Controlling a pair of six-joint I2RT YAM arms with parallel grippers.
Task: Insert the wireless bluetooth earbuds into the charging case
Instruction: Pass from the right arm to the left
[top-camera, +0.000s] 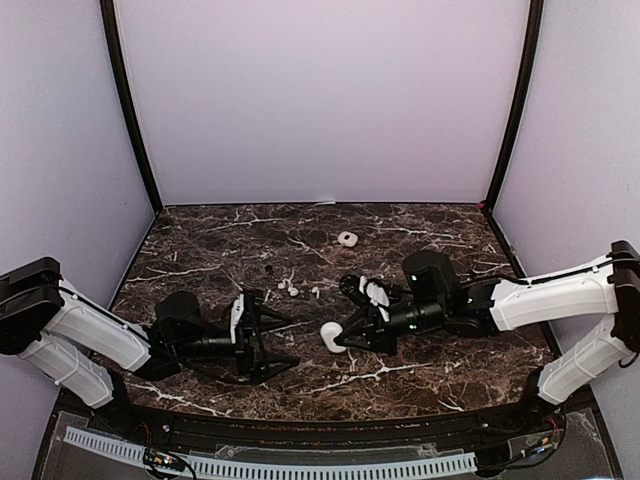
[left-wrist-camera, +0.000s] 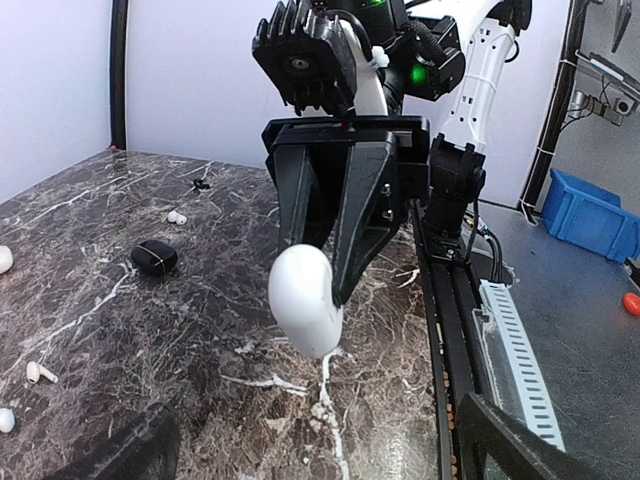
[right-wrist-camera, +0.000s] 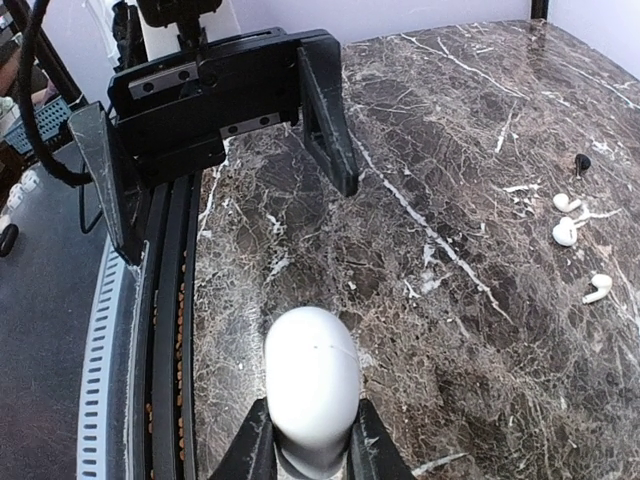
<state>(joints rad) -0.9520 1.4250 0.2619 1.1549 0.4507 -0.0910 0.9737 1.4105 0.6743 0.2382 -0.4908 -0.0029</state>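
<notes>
A closed white pebble-shaped charging case is clamped between the fingers of my right gripper, well above the marble near the table's front edge. In the top view the case sits at the tip of the right gripper. My left gripper faces it from the left, open and empty, a short way off. From the left wrist the case hangs ahead of the left gripper. Three white earbuds lie loose behind, with a black bud beyond them.
A second white case lies further back in the middle. A black case rests on the marble behind the held one. More white buds lie near the left wrist view's left edge. A black rail borders the front edge.
</notes>
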